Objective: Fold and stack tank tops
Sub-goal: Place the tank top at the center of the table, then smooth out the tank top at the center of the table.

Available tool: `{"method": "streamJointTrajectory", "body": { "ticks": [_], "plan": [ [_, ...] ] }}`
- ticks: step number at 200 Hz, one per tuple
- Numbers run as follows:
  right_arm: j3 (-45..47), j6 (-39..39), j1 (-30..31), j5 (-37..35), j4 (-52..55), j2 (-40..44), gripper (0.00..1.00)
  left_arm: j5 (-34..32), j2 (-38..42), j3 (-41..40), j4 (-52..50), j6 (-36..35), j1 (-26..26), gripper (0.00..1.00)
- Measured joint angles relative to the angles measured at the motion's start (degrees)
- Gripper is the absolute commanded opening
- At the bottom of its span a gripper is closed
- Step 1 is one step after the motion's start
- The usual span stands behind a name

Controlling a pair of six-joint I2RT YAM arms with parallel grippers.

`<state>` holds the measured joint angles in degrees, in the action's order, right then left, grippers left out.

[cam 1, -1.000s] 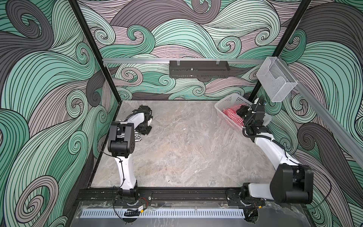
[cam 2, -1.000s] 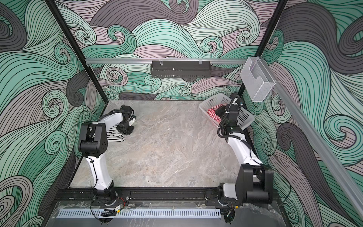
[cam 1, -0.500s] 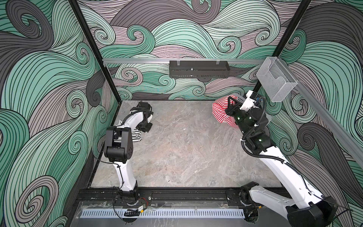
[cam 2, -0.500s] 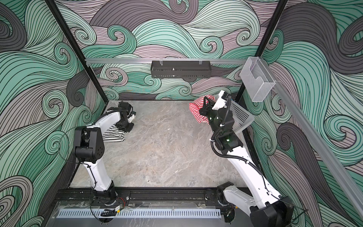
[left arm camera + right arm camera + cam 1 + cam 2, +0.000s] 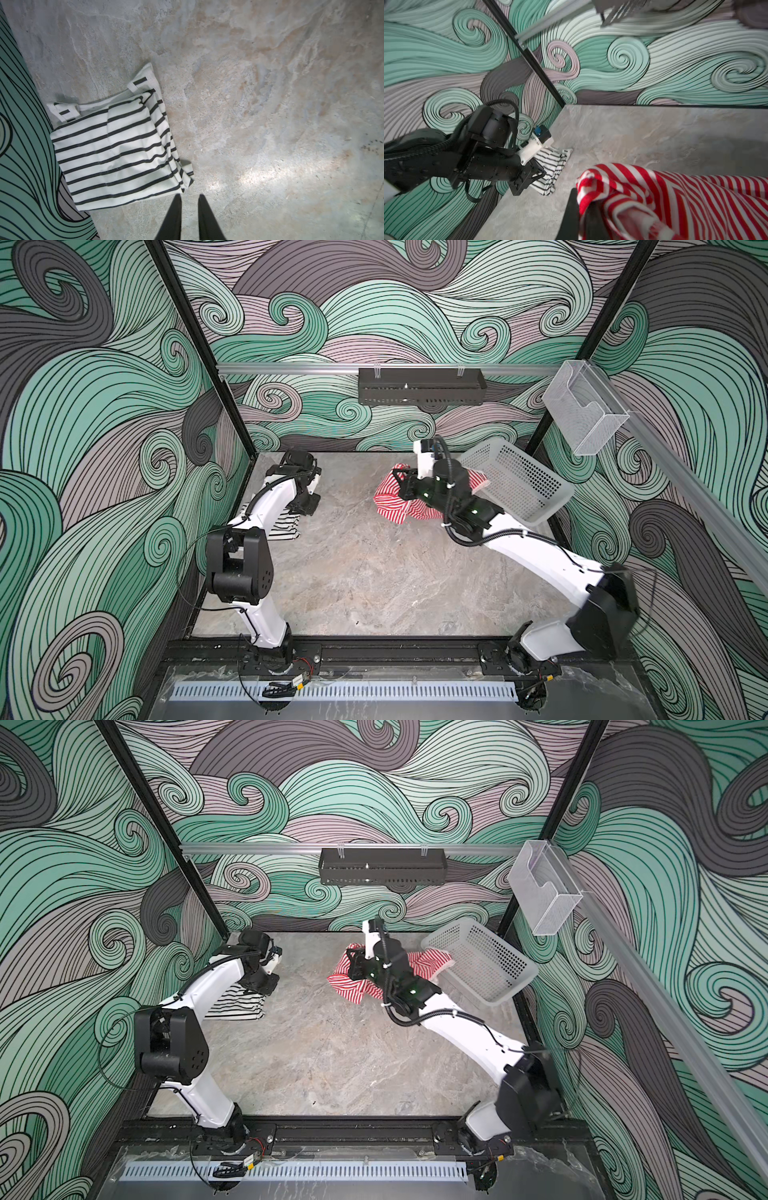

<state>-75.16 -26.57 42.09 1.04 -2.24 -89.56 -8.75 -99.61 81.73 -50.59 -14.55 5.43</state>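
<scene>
On the left my left pincer (image 5: 189, 198) is hovering, narrowly spread and empty, just beside the folded black-and-white tank top (image 5: 116, 145) on the worktop (image 5: 270, 104); to the right my right pincer (image 5: 581, 204) is pinching the bunched red-and-white tank top (image 5: 675, 197) beside the white basket (image 5: 528, 489). I am judging the step as bringing out the second top, which is needing spreading flat next, and I am counting two tank tops, one basket.

We see walls (image 5: 415, 302) covered in green, grey and mauve waves. Beneath the left fingers (image 5: 173, 216) lies a grey marbled floor (image 5: 270, 104), with a bright patch of light (image 5: 245, 176) just beside their tips. Well beyond them, a black shelf (image 5: 421, 386) hangs from a silver rail (image 5: 291, 368).
</scene>
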Motion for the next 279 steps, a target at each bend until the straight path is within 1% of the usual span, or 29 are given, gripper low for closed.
{"method": "streamJointTrajectory", "body": {
  "ticks": [18, 55, 60, 65, 72, 78, 95, 102, 106, 110, 124, 136, 160, 171, 185, 192, 212, 228, 238, 249, 271, 279],
  "plan": [
    [-2.2, -0.5, 1.4, 2.5, 2.1, -5.6, 0.0, 1.0, 0.3, -2.3, 0.0, 0.0, 0.4, 0.21],
    [-9.8, -0.6, 4.2, 8.1, 12.2, -16.2, 0.0, 3.9, 0.5, -6.1, -0.4, -0.2, 1.9, 0.21],
    [-10.9, -0.4, 4.6, 9.3, 13.4, -17.6, 0.03, 4.3, 0.5, -6.3, -0.5, -0.3, 2.3, 0.21],
    [-12.0, -0.3, 4.9, 10.5, 14.7, -18.9, 0.09, 4.6, 0.5, -6.4, -0.5, -0.4, 2.7, 0.22],
    [-13.8, -0.1, 5.3, 12.2, 16.7, -20.6, 0.27, 4.9, 0.5, -6.6, -0.5, -0.5, 3.3, 0.22],
    [-14.8, -0.1, 5.6, 13.8, 17.7, -21.8, 0.39, 5.2, 0.5, -6.7, -0.4, -0.5, 3.8, 0.22],
    [-15.7, 0.6, 6.3, 17.7, 19.7, -23.6, 0.59, 5.7, 0.4, -6.9, -0.4, -0.7, 5.6, 0.23],
    [-14.7, 0.7, 6.5, 18.9, 19.6, -23.4, 0.66, 5.9, 0.3, -6.9, -0.4, -0.7, 6.3, 0.23],
    [-13.8, 0.7, 6.5, 19.4, 19.2, -23.0, 0.73, 6.0, 0.2, -6.9, -0.4, -0.8, 6.9, 0.23],
    [-12.5, 0.5, 6.5, 19.8, 19.1, -22.4, 0.76, 6.1, 0.0, -6.9, -0.4, -0.9, 7.3, 0.23],
    [-7.1, 0.4, 5.9, 20.5, 18.0, -19.0, 0.77, 6.6, -0.8, -6.9, -0.4, -1.1, 8.9, 0.25],
    [-2.1, -0.5, 4.3, 20.5, 17.5, -15.2, 0.75, 7.0, -1.7, -6.9, -0.4, -1.4, 10.2, 0.25],
    [2.5, -3.1, -1.4, 18.3, 17.4, -10.6, 0.62, 7.1, -3.7, -6.9, -0.1, -1.7, 12.9, 0.26],
    [3.5, -4.4, -4.5, 17.1, 17.0, -10.2, 0.56, 7.1, -4.8, -6.9, 0.2, -1.8, 14.0, 0.26],
    [4.2, -6.1, -8.1, 15.2, 17.3, -11.0, 0.53, 7.1, -6.3, -6.8, 0.5, -1.9, 15.0, 0.26],
    [3.9, -6.7, -9.2, 14.0, 17.9, -12.0, 0.53, 7.1, -7.3, -6.7, 0.4, -1.9, 15.4, 0.27],
    [1.3, -8.5, -10.8, 10.6, 21.6, -16.4, 0.6, 7.1, -10.2, -6.1, 0.4, -1.9, 15.8, 0.27],
    [0.5, -9.5, -11.5, 8.7, 22.9, -19.2, 0.62, 7.2, -11.5, -6.0, 0.5, -1.9, 15.9, 0.26],
    [0.5, -10.0, -12.0, 7.6, 23.9, -20.3, 0.62, 7.5, -11.7, -6.0, 0.5, -1.9, 16.0, 0.21],
    [0.3, -10.2, -12.6, 6.7, 24.8, -21.2, 0.62, 7.6, -11.7, -6.0, 0.5, -2.0, 16.1, 0.13],
    [-1.3, -10.5, -14.7, 5.2, 26.2, -23.1, 0.62, 7.8, -11.7, -6.0, 0.5, -2.1, 16.4, 0.0],
    [-1.8, -10.6, -15.5, 4.9, 26.3, -23.7, 0.62, 7.7, -11.7, -6.1, 0.7, -2.2, 16.4, 0.0]
  ]
}}
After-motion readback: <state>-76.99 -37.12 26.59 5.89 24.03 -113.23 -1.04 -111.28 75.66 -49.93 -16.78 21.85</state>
